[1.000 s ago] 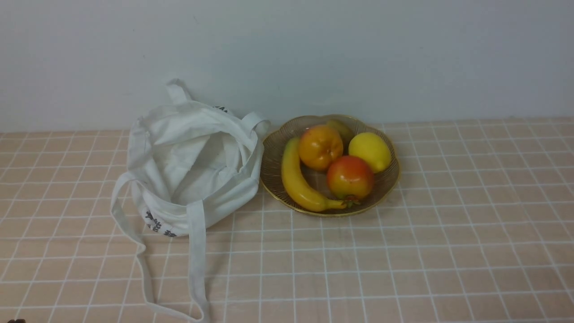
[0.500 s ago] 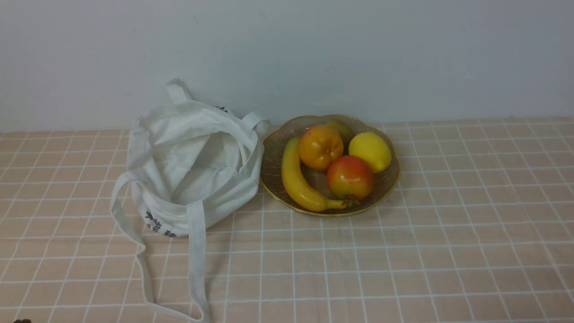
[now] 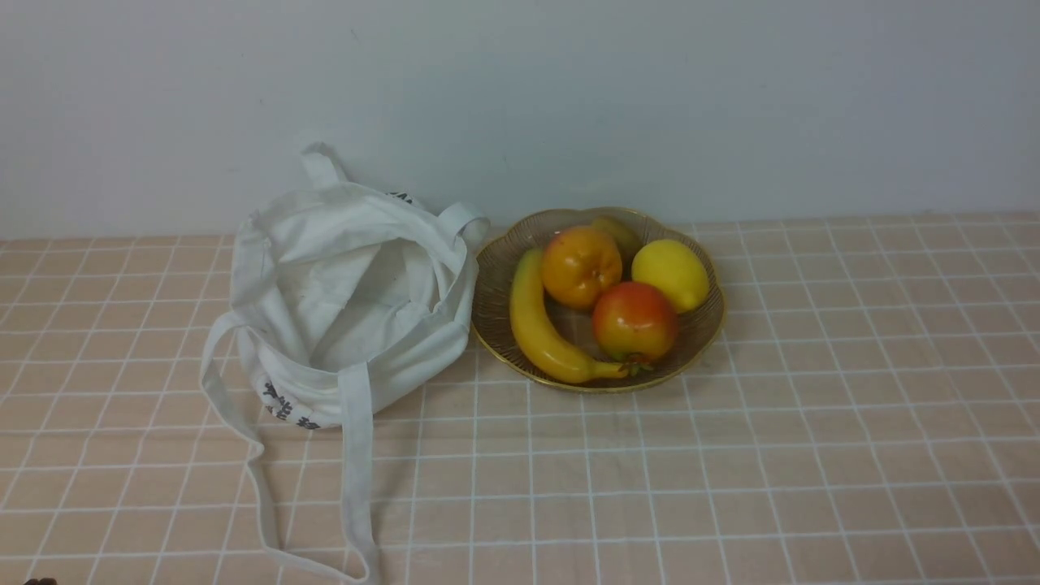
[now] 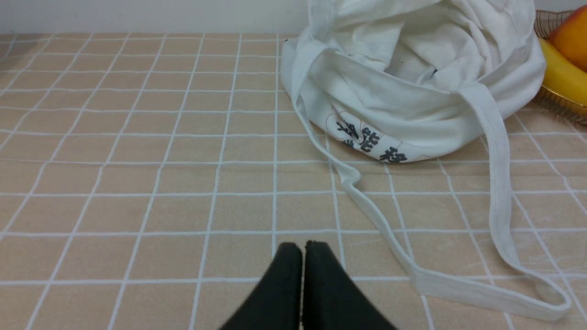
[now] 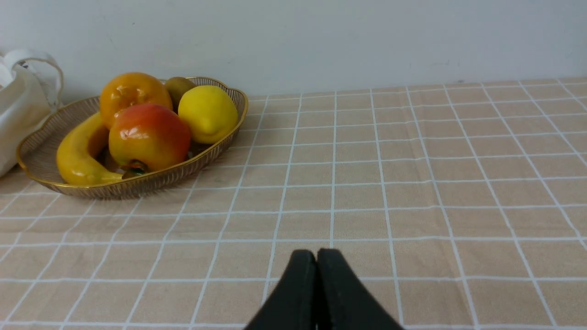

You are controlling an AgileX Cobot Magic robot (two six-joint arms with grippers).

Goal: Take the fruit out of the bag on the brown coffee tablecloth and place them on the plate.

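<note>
- On the plate point(image 3: 597, 382), a shallow, ribbed dish of translucent brownish glass with a scalloped gold edge, sits the orange fruit point(image 3: 581, 266), glossy and dimpled at its crown.
- Beside it in the same dish: a banana point(image 3: 544, 329), curved along the dish's left side; a red-and-yellow fruit point(image 3: 634, 322), its leafy end toward me; a yellow lemon point(image 3: 670, 275) on the right; and a brownish-green fruit point(image 3: 619, 236), partly hidden behind the orange one.
- To the left of the dish, and close against it, rests the white cloth bag point(image 3: 422, 357), its mouth gaping; I see only folded fabric in the visible part of its interior.
- Dark printed characters point(image 4: 369, 140) mark the bag's side; one long strap point(image 3: 357, 471) trails in a loop toward me.
- Beneath both lies the tablecloth point(image 3: 731, 471), brownish-peach, ruled with thin white lines, its far edge meeting a pale wall point(image 3: 569, 106).
- My left gripper point(image 4: 303, 250), dark-tipped, has its fingers pressed together, with nothing between them, above the cloth.
- My right gripper point(image 5: 316, 256) is likewise pressed together and grasps nothing; both are well apart from the dish.
</note>
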